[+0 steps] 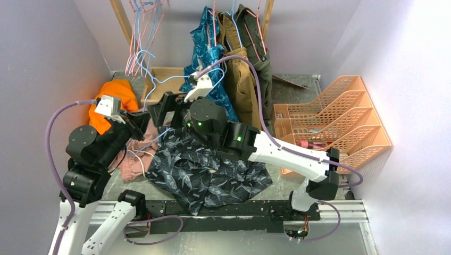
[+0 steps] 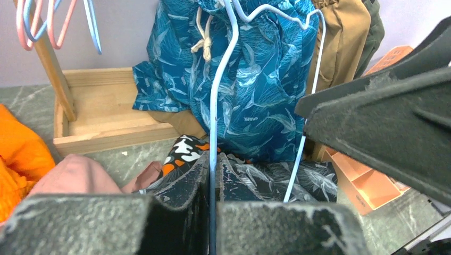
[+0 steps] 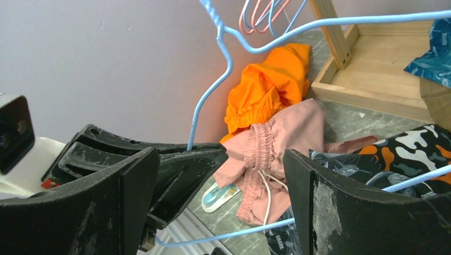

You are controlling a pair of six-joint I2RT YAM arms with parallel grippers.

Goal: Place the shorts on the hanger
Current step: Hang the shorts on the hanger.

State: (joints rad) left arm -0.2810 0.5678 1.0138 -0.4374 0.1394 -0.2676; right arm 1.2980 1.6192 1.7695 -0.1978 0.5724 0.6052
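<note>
Hanger (image 2: pixel 214 106): left of centre in top view, wire pinched in closed left gripper (image 2: pixel 213 164).
Right gripper (image 3: pixel 219 159): jaws spread wide, empty, beside hanger.
Shorts (image 1: pixel 202 170): lower centre, lying beneath right arm, the nearer one.

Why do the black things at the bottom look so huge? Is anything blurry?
Left wrist view: the left gripper, jaws shut on the thin light-blue wire hanger, sits by the lens, so it looms large. Right wrist view: the right gripper looms likewise, jaws wide apart. Top view: soft even light, nothing blurred.
</note>
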